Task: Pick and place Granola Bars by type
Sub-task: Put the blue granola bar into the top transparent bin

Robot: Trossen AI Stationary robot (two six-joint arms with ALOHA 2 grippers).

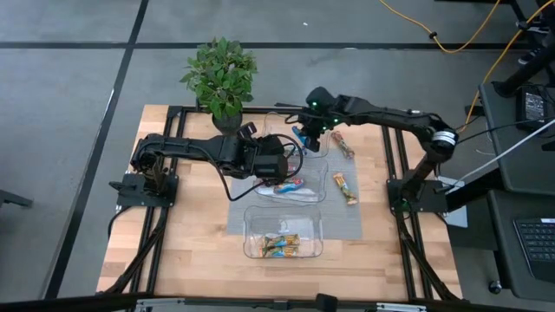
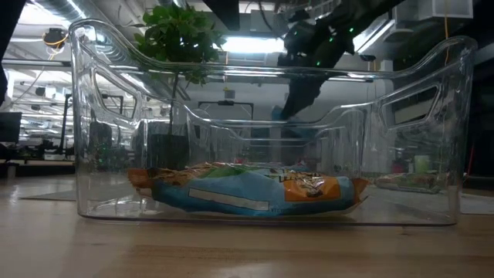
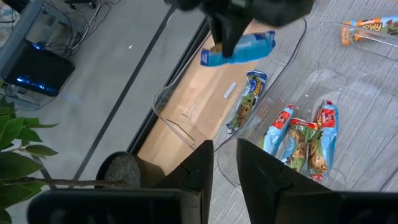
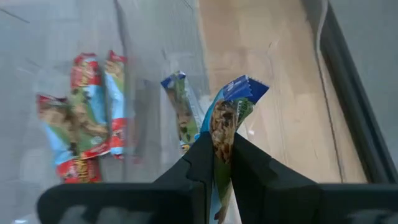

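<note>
My right gripper point(image 1: 309, 136) is shut on a blue-silver granola bar point(image 4: 231, 106) above the far clear tray point(image 1: 323, 149), where another blue bar point(image 3: 246, 103) lies flat. Red-multicoloured bars point(image 3: 301, 140) lie in the middle tray point(image 1: 319, 192). Orange-gold bars point(image 1: 279, 245) lie in the near tray point(image 1: 251, 227). Two loose bars point(image 1: 345, 186) point(image 1: 343, 144) lie on the grey mat. My left gripper point(image 3: 226, 155) hovers empty over the left end of the far and middle trays, its fingers a narrow gap apart. My right gripper pinches the blue-silver bar between its two fingers, on the bar's flat faces near its middle point(image 4: 222, 144). The fingers come from above, slanting down. The bar's crimped end point(image 4: 249, 87) sticks out past the fingertips, and the bar hangs clear above the far tray.
A potted plant point(image 1: 221, 78) stands at the table's far edge, left of the far tray. The grey mat point(image 1: 347, 221) lies under the trays, with bare wood around it. The black frame rails point(image 1: 165, 208) run along both table sides.
</note>
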